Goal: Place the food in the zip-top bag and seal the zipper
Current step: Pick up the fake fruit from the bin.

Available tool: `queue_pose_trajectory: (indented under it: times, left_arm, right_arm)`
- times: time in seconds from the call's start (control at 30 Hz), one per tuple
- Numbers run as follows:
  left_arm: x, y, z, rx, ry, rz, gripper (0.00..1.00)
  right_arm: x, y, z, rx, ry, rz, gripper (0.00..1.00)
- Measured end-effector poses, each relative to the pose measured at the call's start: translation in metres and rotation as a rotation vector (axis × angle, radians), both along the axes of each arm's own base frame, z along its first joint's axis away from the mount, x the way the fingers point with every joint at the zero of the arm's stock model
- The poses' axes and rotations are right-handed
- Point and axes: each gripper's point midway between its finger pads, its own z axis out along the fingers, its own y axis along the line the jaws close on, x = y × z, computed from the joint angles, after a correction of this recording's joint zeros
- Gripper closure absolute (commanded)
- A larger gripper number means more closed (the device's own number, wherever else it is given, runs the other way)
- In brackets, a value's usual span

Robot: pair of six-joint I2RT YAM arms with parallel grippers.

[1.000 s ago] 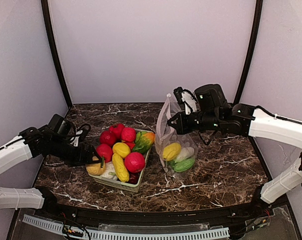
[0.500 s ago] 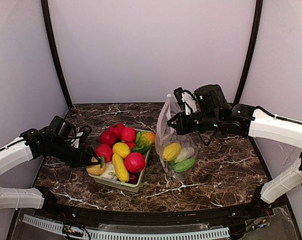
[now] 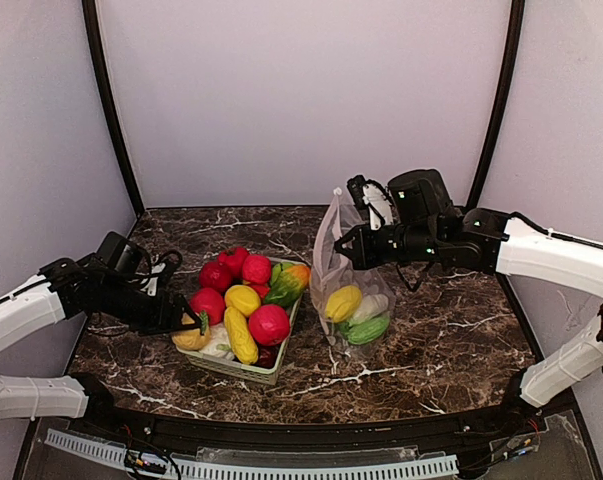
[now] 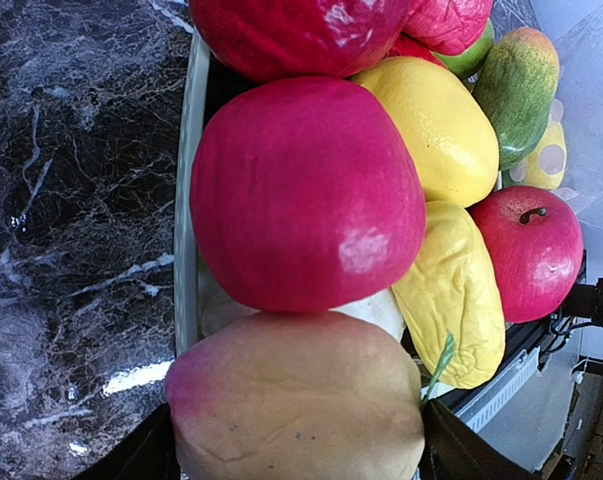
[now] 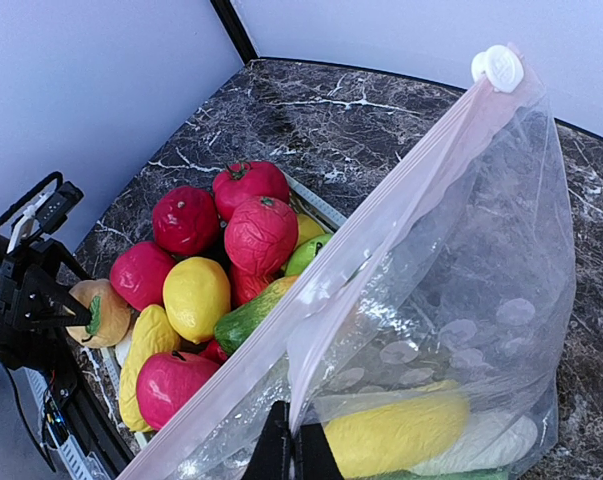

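The food lies heaped in a pale green basket (image 3: 281, 368): red, yellow and green pieces. My left gripper (image 3: 192, 326) is shut on a tan and pink fruit (image 4: 296, 400) at the basket's near left corner, one finger (image 4: 131, 455) on each side of it. The fruit touches a red fruit (image 4: 306, 190). My right gripper (image 3: 343, 245) is shut on the upper edge of the zip-top bag (image 3: 353, 285) and holds it upright with its mouth open. The bag holds a yellow (image 3: 342, 302), a white (image 3: 369, 305) and a green piece (image 3: 368, 330). The pink zipper (image 5: 381, 210) runs up to its white slider (image 5: 498, 66).
The basket stands just left of the bag on the dark marble table (image 3: 451, 340). Pale walls close the back and sides. A black frame (image 3: 301, 440) runs along the near edge.
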Motion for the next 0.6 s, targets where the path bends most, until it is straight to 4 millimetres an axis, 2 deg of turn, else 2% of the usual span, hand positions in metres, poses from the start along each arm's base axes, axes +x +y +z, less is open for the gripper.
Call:
queue_pose_trajectory:
  times: [0.13, 0.27, 0.43, 0.6]
  left_arm:
    - [0.002, 0.005, 0.007, 0.005, -0.044, 0.017, 0.36]
    - [0.003, 0.01, 0.025, -0.01, -0.126, 0.033, 0.37]
    - [0.008, 0.007, 0.06, -0.056, -0.23, 0.016, 0.38]
    - [0.011, -0.007, 0.097, -0.148, -0.308, -0.031, 0.39]
  right_arm:
    - [0.0, -0.001, 0.001, 0.001, -0.002, -0.001, 1.0]
    - [-0.001, -0.003, 0.004, 0.006, -0.008, -0.001, 1.0]
    - [-0.005, -0.002, 0.007, 0.02, -0.022, 0.019, 1.0]
    - [-0.011, 0.003, 0.012, 0.04, -0.036, 0.075, 1.0]
